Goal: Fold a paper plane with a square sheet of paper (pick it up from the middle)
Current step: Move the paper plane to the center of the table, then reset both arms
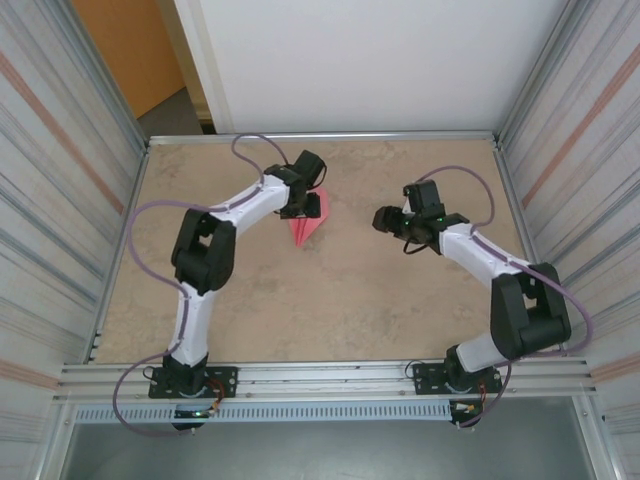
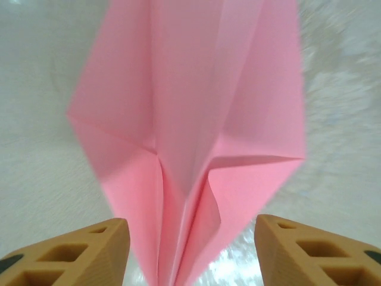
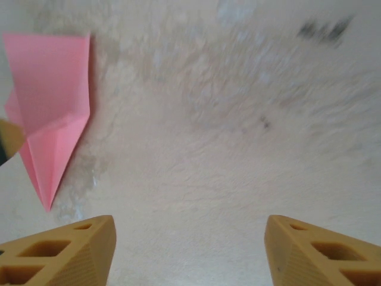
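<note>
1. Top external view: the pink-red paper plane (image 1: 308, 226), a slim folded dart of thin paper, appears to lie on the mottled beige desk (image 1: 330, 310) in its far middle part. Its pointed end faces the near edge, and its broad end is partly hidden under the wrist of the white-and-black left arm (image 1: 240, 205). The wrist of the right arm (image 1: 480, 255) stands well apart, to the plane's right.
2. Left wrist view: the left jaws stand apart and grip nothing. The narrow end of the plane (image 2: 190, 131) runs down between them, and its centre folds gape slightly there. Whether the paper brushes either one cannot be told.
3. Right wrist view: the right jaws are likewise parted, with only bare desk between them. The plane (image 3: 50, 107) lies flat at the upper left, clear of them.
4. Handling, as a judgement: the plane should be very light, thin and limp. Its creases look ready to spring open when nothing presses on them, a hard pinch would crumple it, and a sideways nudge would probably send it sliding on the smooth desk. Because it lies nearly flat, it gives little edge to get under.
5. Where to take hold, as a judgement: take the centre ridge about midway along the plane, where the layers are stacked and stiffest, and close across the ridge. A wing tip would simply bend.
6. Progress, as a judgement: the dart shape looks formed, so at most a firmer crease remains.
</note>
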